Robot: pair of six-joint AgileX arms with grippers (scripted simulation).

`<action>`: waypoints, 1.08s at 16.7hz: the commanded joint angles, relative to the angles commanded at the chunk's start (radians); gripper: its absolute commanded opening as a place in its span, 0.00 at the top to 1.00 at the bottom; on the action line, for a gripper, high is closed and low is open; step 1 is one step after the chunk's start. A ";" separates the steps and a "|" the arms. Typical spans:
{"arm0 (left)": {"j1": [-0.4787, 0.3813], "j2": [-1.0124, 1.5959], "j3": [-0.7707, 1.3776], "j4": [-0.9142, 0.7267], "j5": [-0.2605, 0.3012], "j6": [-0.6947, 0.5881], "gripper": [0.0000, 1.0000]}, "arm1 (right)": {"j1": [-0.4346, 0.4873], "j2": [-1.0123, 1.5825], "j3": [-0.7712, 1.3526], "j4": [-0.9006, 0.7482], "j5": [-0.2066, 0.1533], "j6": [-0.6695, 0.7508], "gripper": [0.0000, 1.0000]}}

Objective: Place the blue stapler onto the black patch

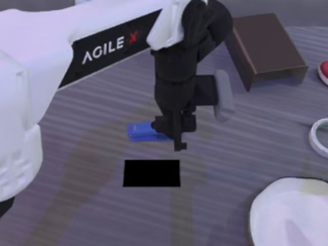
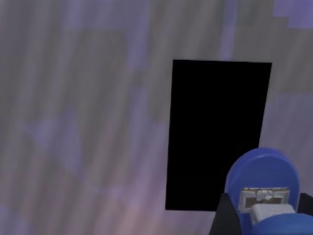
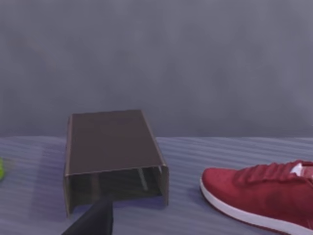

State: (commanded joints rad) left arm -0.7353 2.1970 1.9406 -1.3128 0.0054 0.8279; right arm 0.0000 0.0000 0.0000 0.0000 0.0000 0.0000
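The blue stapler is gripped by my left gripper, which is shut on it with the stapler's blue end sticking out to the left. It sits just beyond the far edge of the black patch, a flat rectangle near the table's middle. In the left wrist view the stapler fills the corner between dark fingers, its rounded end overlapping the black patch. My right arm stays parked at the lower right.
A raised dark brown box stands at the back right. A red shoe lies beside it at the right edge, and a white ring sits below that.
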 joint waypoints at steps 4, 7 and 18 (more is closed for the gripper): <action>0.015 0.012 -0.164 0.177 0.001 0.013 1.00 | 0.000 0.000 0.000 0.000 0.000 0.000 0.00; 0.024 0.021 -0.284 0.305 0.001 0.026 1.00 | 0.000 0.000 0.000 0.000 0.000 0.000 0.00; 0.026 0.026 -0.319 0.341 0.001 0.032 0.62 | 0.000 0.000 0.000 0.000 0.000 0.000 0.00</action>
State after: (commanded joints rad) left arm -0.7090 2.2225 1.6211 -0.9722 0.0062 0.8602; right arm 0.0000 0.0000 0.0000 0.0000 0.0000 0.0000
